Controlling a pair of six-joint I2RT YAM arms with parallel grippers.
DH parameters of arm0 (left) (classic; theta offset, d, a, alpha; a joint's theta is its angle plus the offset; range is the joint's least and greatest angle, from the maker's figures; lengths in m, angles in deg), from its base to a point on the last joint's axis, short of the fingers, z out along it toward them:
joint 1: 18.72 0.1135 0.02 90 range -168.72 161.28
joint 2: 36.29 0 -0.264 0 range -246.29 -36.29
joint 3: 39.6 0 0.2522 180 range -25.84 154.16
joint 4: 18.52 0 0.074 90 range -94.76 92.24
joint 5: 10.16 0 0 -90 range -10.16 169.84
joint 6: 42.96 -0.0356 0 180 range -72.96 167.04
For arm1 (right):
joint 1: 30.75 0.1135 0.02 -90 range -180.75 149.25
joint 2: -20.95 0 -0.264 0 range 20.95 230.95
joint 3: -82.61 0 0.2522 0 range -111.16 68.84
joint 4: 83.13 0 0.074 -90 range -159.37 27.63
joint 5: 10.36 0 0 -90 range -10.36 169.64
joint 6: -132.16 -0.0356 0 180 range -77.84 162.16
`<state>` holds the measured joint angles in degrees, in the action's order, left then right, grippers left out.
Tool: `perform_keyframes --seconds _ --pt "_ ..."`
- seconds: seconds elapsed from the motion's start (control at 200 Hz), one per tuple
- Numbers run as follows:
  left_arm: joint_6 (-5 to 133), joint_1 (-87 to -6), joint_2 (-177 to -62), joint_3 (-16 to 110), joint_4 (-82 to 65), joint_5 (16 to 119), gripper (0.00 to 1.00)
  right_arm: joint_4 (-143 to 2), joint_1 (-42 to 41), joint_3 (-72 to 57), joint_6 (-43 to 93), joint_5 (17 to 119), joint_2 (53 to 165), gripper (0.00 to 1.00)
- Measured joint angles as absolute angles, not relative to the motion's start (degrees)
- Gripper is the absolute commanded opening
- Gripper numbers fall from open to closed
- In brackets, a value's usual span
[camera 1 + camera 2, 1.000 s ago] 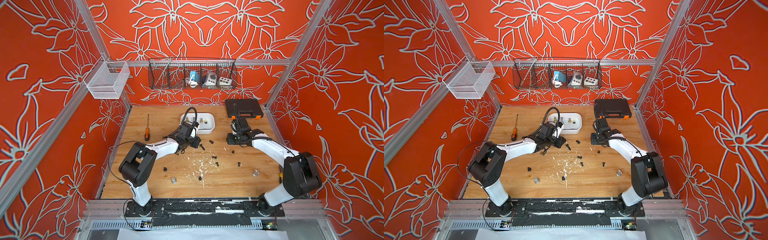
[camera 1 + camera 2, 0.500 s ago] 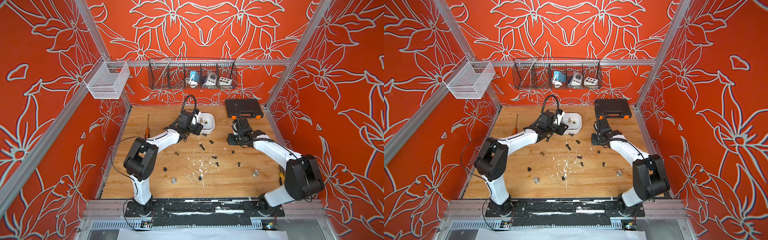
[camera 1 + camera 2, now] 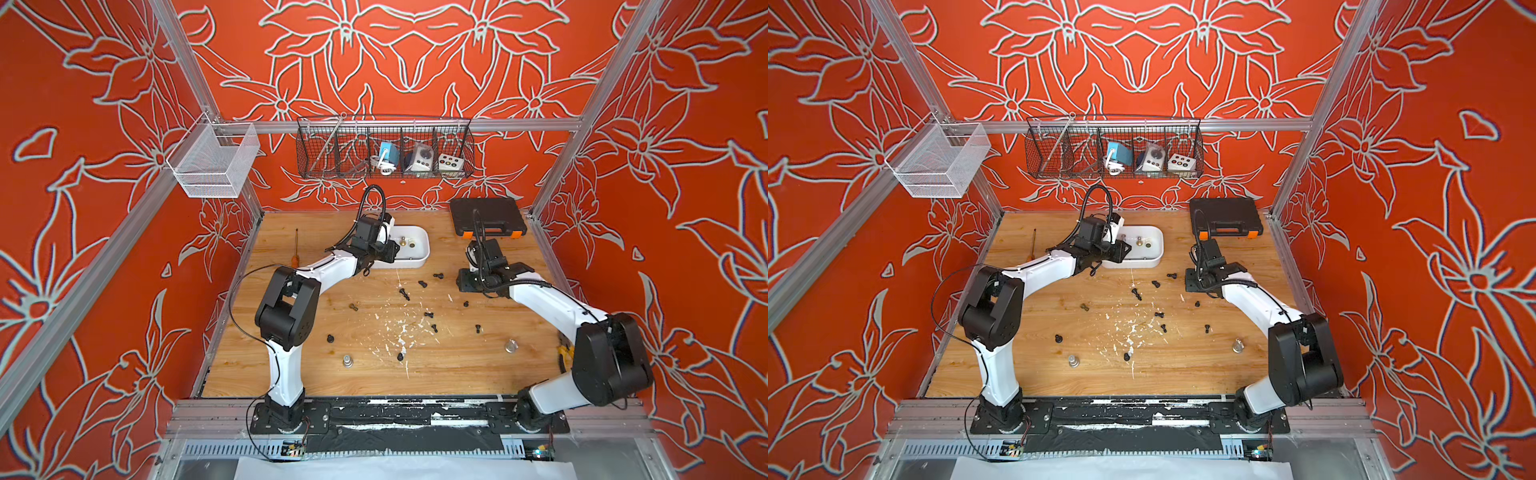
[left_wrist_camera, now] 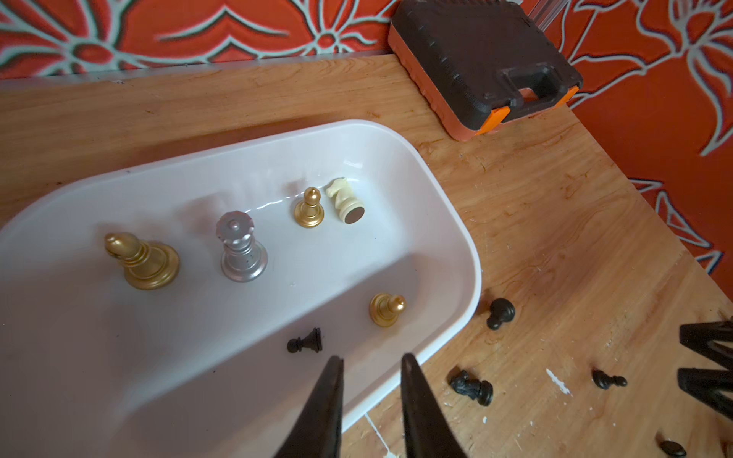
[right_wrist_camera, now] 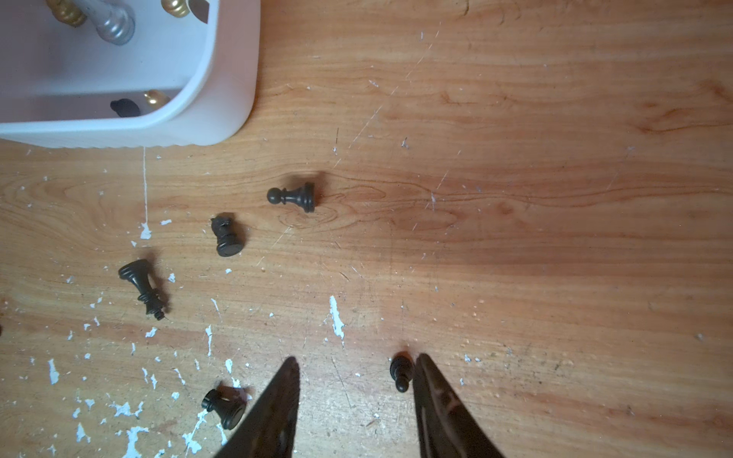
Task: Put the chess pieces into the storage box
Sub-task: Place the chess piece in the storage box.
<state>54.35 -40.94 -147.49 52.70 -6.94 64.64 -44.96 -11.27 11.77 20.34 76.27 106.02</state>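
Left claw (image 4: 370,357) now held over the white box (image 4: 474,253), pawn seemingly released.
It is moved from the table's middle to the box's near edge, at the far centre; its jaws are parted and empty, with a black pawn (image 4: 304,342) lying inside just beneath. The right claw (image 5: 355,357) is held open beside another pawn (image 5: 400,372). Many black pieces (image 3: 404,294) are left outside.

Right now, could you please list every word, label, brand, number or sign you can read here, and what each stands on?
No text can be read in any view.
The devices in the black wire basket: too small and blurred to tell any marking.
The black case, the storage box and the chess pieces: no lettering shows.
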Motion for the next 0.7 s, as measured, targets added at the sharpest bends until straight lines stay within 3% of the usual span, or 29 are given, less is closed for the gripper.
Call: perform_keyframes --seconds 0.305,0.701 --pt "54.44 -40.83 -147.32 52.01 -6.96 64.16 0.28 -44.99 -11.27 9.65 22.54 75.57 109.7 0.49" --pt "55.2 -39.48 -138.03 42.65 -8.2 64.07 0.3 -45.07 -10.79 0.27 37.84 68.99 121.02 0.49"
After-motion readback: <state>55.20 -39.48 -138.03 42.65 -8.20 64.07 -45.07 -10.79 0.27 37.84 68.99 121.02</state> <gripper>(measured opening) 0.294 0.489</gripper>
